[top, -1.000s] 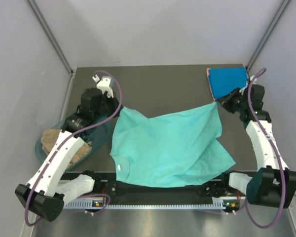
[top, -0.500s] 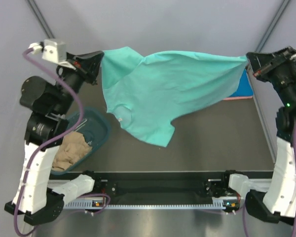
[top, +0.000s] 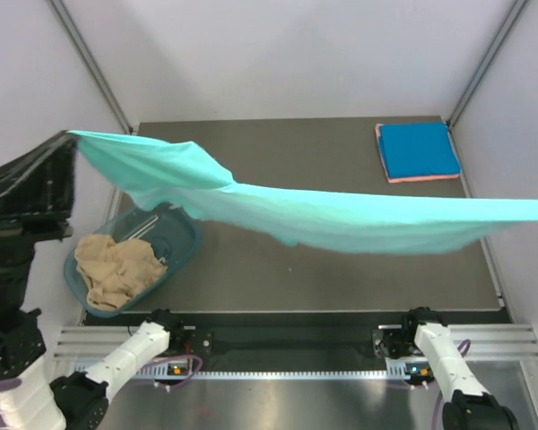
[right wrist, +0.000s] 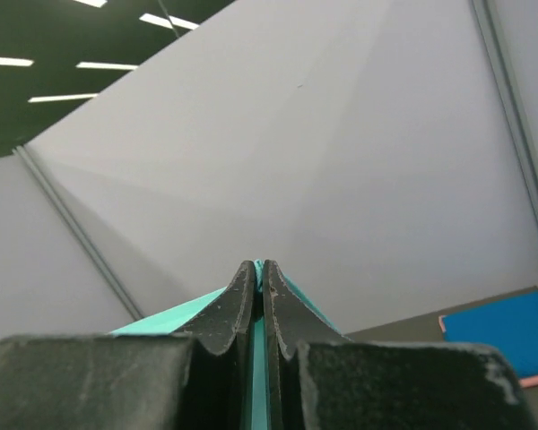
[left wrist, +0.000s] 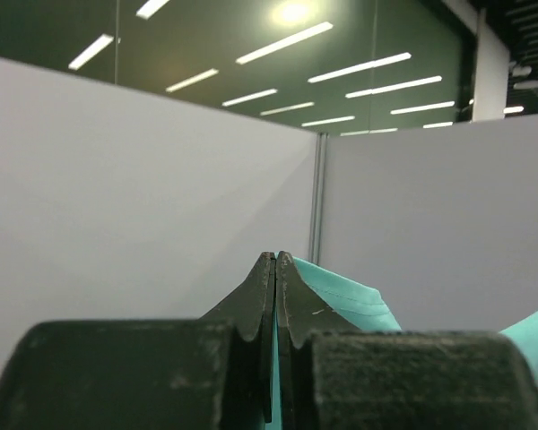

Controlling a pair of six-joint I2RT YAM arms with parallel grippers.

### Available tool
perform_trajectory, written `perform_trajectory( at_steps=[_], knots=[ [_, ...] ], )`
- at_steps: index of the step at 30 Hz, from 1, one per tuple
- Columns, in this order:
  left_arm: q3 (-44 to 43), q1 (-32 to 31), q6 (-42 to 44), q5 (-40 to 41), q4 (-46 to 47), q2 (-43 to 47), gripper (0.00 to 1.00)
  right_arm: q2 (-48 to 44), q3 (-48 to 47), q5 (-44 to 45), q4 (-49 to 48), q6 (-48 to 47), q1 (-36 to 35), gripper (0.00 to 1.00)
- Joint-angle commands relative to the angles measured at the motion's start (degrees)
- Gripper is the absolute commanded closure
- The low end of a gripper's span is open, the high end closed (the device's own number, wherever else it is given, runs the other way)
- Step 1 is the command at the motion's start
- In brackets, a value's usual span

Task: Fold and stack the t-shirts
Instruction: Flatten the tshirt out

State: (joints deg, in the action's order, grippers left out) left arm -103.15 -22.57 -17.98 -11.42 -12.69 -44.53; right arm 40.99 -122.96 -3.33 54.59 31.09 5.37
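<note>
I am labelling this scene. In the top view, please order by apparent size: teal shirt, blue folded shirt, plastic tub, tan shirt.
1. teal shirt, largest, though it hangs nearer the camera.
2. plastic tub.
3. blue folded shirt and tan shirt look about alike, so not ranked.

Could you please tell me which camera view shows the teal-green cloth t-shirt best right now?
The top external view: it shows the teal-green cloth t-shirt stretched in the air across the whole table, from left to right. Each wrist view shows only a small strip of it, pinched between shut jaws.
</note>
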Motion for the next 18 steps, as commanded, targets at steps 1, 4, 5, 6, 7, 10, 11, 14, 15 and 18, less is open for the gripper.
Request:
perform_trajectory(
  at_steps=[1, 4, 5, 6, 7, 10, 11, 14, 15, 18],
  knots=[
    [-7.05, -0.02, 0.22, -0.97, -0.75, -4.76, 1.00, 1.81, -0.09, 9.30, 3.96, 1.24, -4.56, 1.00],
    [-10.39, -0.02, 1.88, 0.08, -1.37, -7.75, 1.00, 3.03, 1.58, 14.48, 1.24, 0.99, -10.27, 1.00],
    [-10.84, -0.02, 2.33, 0.60, -1.46, -8.46, 1.00, 3.65, 2.36, 15.54, 0.79, 0.64, -11.59, 1.00],
    [-11.01, -0.02, 2.77, 0.87, -1.55, -9.94, 1.00, 4.35, 2.98, 17.20, -0.26, -0.41, -13.69, 1.00],
    [-10.67, -0.02, 3.47, 1.05, -1.64, -10.74, 1.00, 5.32, 3.86, 17.74, -0.79, -0.85, -14.50, 1.00],
    [-6.73, -0.02, 4.70, 0.70, -1.73, -13.29, 1.00, 5.33, 11.92, 17.40, -5.53, -2.17, -15.21, 1.00],
    [-3.06, -0.02, 4.88, 0.52, -1.03, -13.73, 1.00, 5.15, 17.69, 16.61, -6.94, -2.18, -15.21, 1.00],
    [6.34, -0.02, 6.72, 1.04, 0.90, -15.40, 1.00, 4.36, 30.87, 15.29, -13.70, -2.35, -15.21, 1.00],
    [8.65, -0.02, 7.51, 3.22, 1.00, -16.45, 1.00, 4.27, 34.50, 15.29, -15.55, -2.53, -15.21, 1.00],
    [17.70, -0.11, 11.38, 15.48, -0.14, -19.43, 1.00, 6.20, 48.65, 16.59, -24.32, -3.06, -15.21, 1.00]
  ],
)
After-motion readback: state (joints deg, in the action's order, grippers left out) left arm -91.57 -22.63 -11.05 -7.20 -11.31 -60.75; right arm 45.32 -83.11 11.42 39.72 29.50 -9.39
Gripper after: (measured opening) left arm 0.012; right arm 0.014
